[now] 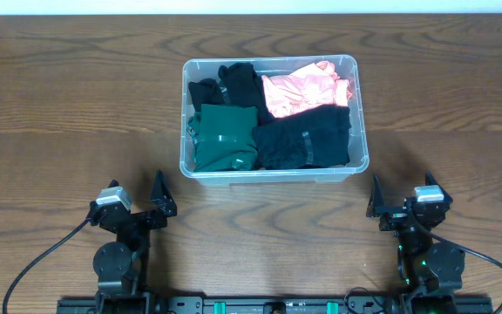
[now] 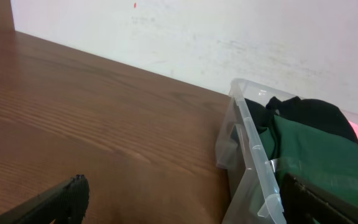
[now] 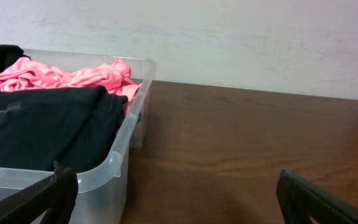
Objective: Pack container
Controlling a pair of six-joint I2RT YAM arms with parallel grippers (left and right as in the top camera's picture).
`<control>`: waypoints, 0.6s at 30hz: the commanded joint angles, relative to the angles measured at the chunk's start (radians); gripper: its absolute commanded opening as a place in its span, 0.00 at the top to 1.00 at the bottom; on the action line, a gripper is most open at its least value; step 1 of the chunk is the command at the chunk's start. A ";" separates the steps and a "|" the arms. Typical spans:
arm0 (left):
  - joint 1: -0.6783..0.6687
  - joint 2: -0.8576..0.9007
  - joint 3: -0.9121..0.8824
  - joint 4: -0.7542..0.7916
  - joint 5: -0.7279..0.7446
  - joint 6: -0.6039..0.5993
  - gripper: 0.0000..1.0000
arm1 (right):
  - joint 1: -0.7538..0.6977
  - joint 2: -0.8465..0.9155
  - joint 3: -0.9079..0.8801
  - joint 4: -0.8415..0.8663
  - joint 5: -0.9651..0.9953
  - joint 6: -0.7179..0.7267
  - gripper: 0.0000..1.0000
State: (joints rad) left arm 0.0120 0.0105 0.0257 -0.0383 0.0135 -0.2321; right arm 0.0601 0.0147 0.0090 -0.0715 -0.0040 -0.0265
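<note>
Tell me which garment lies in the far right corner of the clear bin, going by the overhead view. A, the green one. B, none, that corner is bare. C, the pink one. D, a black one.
C: the pink garment fills the far right corner of the container, while the green garment lies near left.

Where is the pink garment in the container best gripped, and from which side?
Probably from straight above, pinching the raised folds near the middle of the pink garment. It lies crumpled in the far right corner of the container, with walls on two sides and black clothes beside it, so a sideways approach looks blocked.
</note>
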 commanded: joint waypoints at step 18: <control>-0.002 -0.006 -0.022 -0.034 -0.006 0.010 0.02 | -0.008 -0.009 -0.003 -0.003 0.000 0.003 0.01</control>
State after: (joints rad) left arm 0.0120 0.0105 0.0257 -0.0383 0.0162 -0.2321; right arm 0.0601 0.0147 0.0090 -0.0715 -0.0040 -0.0265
